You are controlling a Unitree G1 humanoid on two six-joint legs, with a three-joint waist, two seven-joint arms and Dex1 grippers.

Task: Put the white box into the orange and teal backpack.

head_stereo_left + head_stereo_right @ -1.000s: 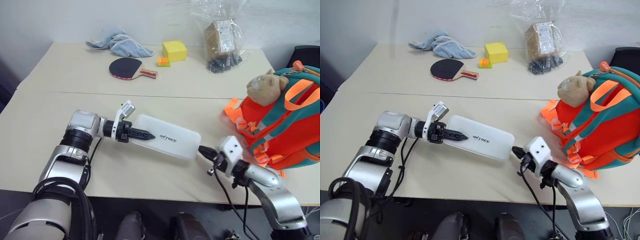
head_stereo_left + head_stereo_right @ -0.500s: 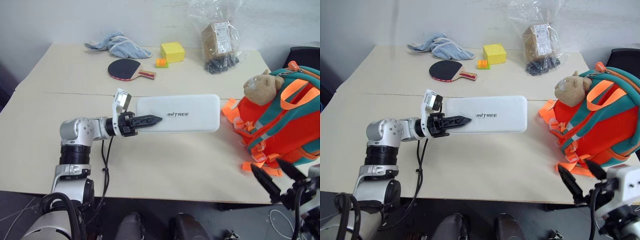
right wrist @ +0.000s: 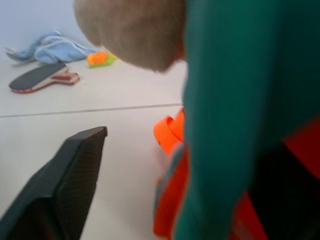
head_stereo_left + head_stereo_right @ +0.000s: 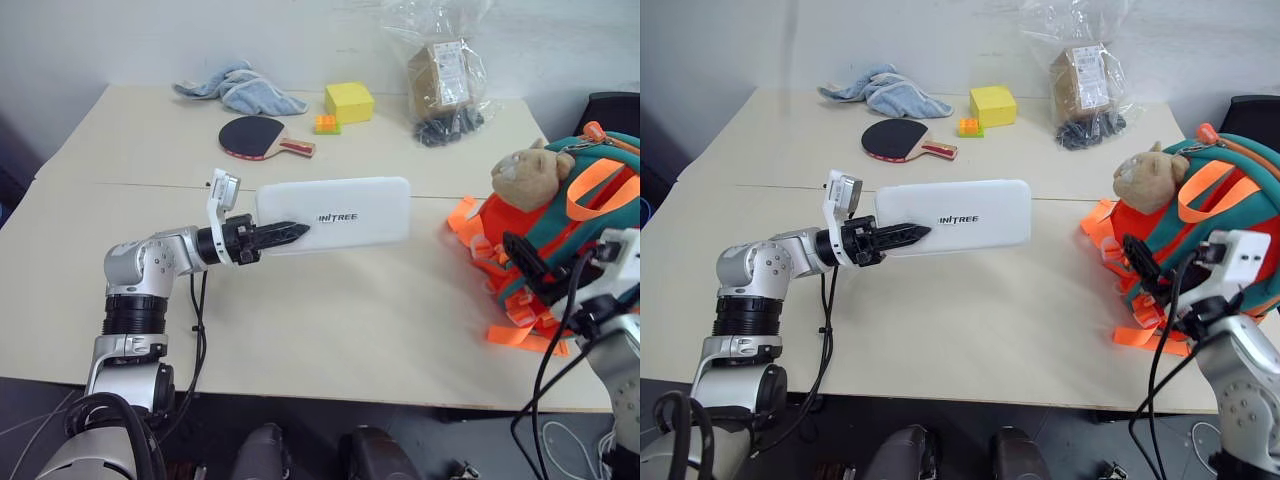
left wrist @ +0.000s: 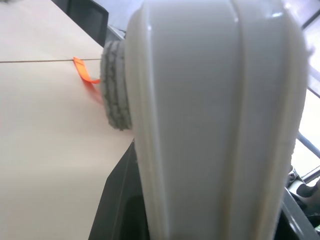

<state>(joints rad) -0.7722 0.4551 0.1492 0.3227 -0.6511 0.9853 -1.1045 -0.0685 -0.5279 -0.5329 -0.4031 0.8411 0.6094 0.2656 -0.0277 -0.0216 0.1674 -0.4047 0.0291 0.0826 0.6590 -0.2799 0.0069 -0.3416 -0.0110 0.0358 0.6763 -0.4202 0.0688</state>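
Left end effector [image 4: 270,234] is clamping the white box [image 4: 335,214] above the bench [image 4: 300,330].
The box is sticking out level past its fingertips toward the orange and teal backpack [image 4: 570,250], which is standing well beyond the box's far end. The right end effector [image 4: 535,270] is closing its fingers right against the backpack's front, just below the plush bear [image 4: 528,172].

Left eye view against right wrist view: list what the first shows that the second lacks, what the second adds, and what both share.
Left eye view alone: the white box held above the table by the left gripper, and the clear plastic bag. Right wrist view alone: nothing new, just a closer look at teal trim. Both: the orange and teal backpack, its plush bear, the paddle, the blue cloth.
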